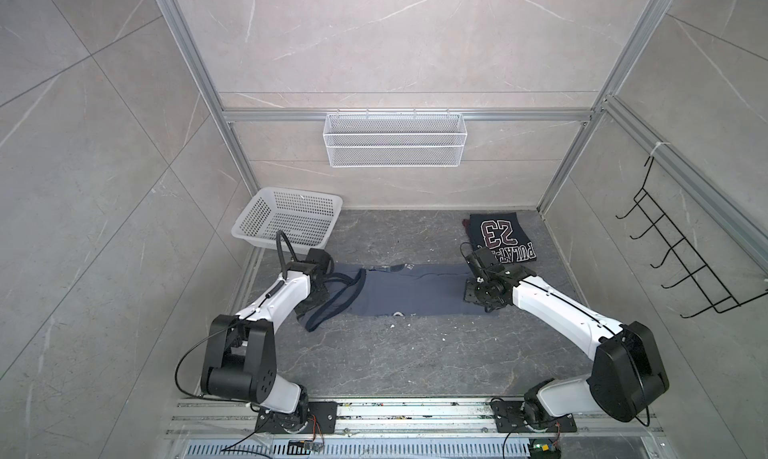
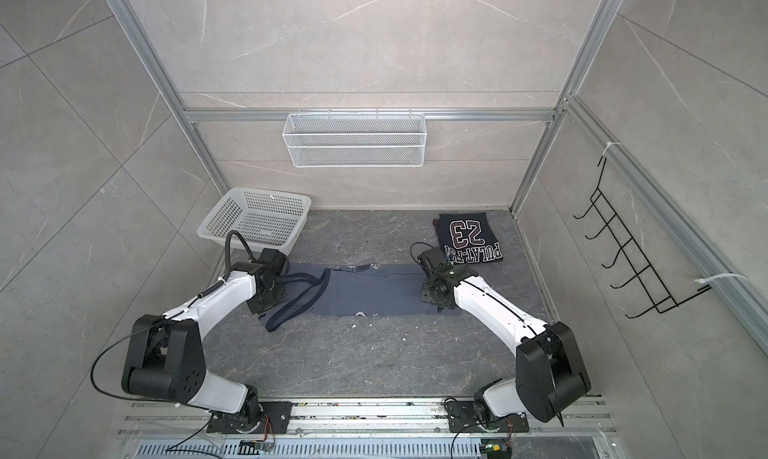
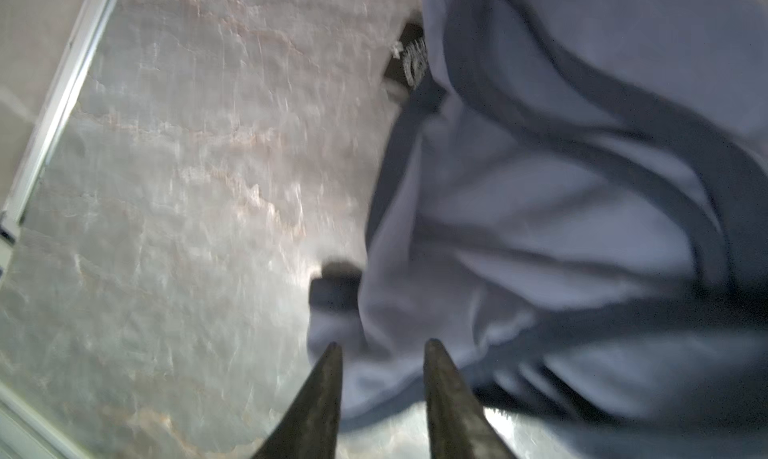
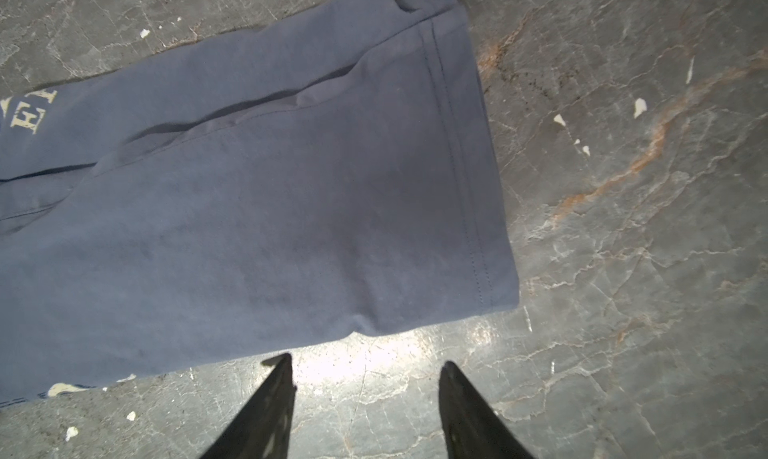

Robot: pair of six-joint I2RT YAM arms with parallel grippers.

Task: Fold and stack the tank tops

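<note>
Blue-grey tank top (image 1: 407, 290): left tool (image 3: 382, 342) parted over strap end, right tool (image 4: 368, 363) parted beside hem.

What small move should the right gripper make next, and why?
Probably ease the right gripper onto the nearest edge of the grey top and pinch it. Its jaws stand open over the table, just short of the cloth, and the top lies as a long strip, not yet folded short.

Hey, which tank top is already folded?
The dark navy tank top with the 23, a compact square at the back right. The blue-grey tank top lies spread out long in the middle.
</note>
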